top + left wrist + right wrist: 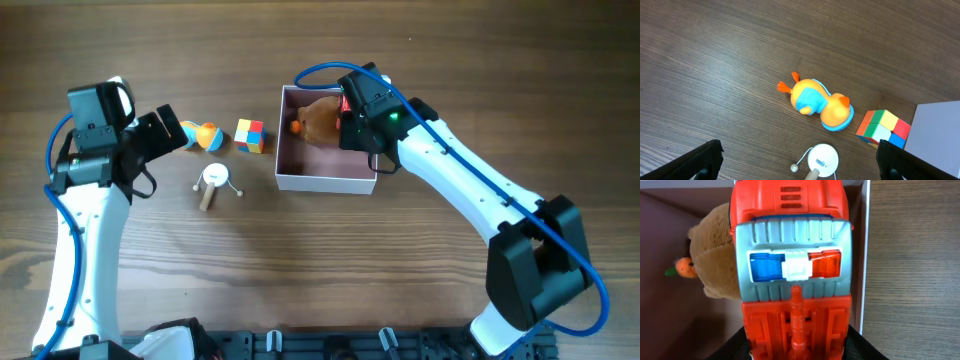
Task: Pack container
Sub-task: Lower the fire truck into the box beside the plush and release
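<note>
Overhead view of a wooden table. At the far left, the left gripper is spread wide and holds nothing, its fingers framing the lower corners of its wrist view. Just to its right lies an orange and blue toy duck on its side. Below the duck is a small wooden rattle drum, and to the right a colour cube.

Right of the cube, at upper centre, sits the container, a white-walled square box with a pink floor. A brown plush animal with an orange piece at its muzzle lies in the box's upper left part.

The right gripper is over the box's upper right corner, pinching a red toy fire truck by its sides. The truck hangs close beside the right wall.

To do this step well, the truck should probably go down into the bare floor beside the plush, kept clear of the rim. The fingers should let go only once it rests flat.
</note>
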Robot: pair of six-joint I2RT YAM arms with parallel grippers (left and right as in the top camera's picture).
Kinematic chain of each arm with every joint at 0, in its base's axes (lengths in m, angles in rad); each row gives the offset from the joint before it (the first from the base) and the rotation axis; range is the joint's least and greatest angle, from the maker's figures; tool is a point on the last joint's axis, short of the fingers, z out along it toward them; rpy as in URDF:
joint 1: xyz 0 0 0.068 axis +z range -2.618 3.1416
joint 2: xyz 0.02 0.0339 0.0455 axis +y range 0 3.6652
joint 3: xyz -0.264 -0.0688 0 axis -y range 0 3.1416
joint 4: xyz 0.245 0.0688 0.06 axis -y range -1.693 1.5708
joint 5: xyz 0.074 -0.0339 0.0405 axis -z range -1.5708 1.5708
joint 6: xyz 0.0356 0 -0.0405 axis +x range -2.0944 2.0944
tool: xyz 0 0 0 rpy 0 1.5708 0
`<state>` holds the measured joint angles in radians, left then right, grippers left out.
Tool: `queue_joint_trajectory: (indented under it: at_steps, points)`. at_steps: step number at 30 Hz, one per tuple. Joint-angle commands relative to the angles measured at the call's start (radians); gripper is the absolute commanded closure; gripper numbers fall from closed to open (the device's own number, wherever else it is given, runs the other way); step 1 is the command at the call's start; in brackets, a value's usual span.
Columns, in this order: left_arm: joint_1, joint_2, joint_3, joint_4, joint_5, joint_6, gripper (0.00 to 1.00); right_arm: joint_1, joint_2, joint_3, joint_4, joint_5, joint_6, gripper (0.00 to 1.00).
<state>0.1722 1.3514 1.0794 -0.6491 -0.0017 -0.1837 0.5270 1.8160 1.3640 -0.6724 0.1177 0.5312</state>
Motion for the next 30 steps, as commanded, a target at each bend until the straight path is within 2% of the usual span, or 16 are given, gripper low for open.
queue_joint_trajectory:
  at_steps: [1, 7, 16, 18, 21, 22, 30]
  points:
    - [0.005, 0.004, 0.021, 0.001, 0.012, 0.016, 0.0, -0.003, 0.024, 0.01, 0.002, 0.044, 0.021, 0.73]
    - [0.005, 0.004, 0.021, 0.001, 0.012, 0.016, 0.0, -0.003, 0.024, 0.01, -0.042, 0.091, 0.069, 0.79]
    - [0.005, 0.004, 0.021, 0.001, 0.012, 0.016, 0.0, -0.003, 0.024, 0.01, -0.066, 0.111, 0.072, 0.78]
    - [0.005, 0.004, 0.021, 0.001, 0.012, 0.016, 0.0, -0.003, 0.025, 0.01, -0.06, 0.111, 0.072, 0.69]
    - [0.005, 0.004, 0.021, 0.001, 0.012, 0.016, 0.0, -0.003, 0.024, 0.01, -0.042, 0.109, 0.044, 0.46]
    - [0.005, 0.004, 0.021, 0.001, 0.012, 0.016, 0.0, -0.003, 0.024, 0.01, -0.03, 0.106, 0.018, 0.36]
    - [0.005, 0.004, 0.021, 0.001, 0.012, 0.016, 0.0, -0.003, -0.035, 0.025, 0.015, 0.107, -0.135, 0.32]
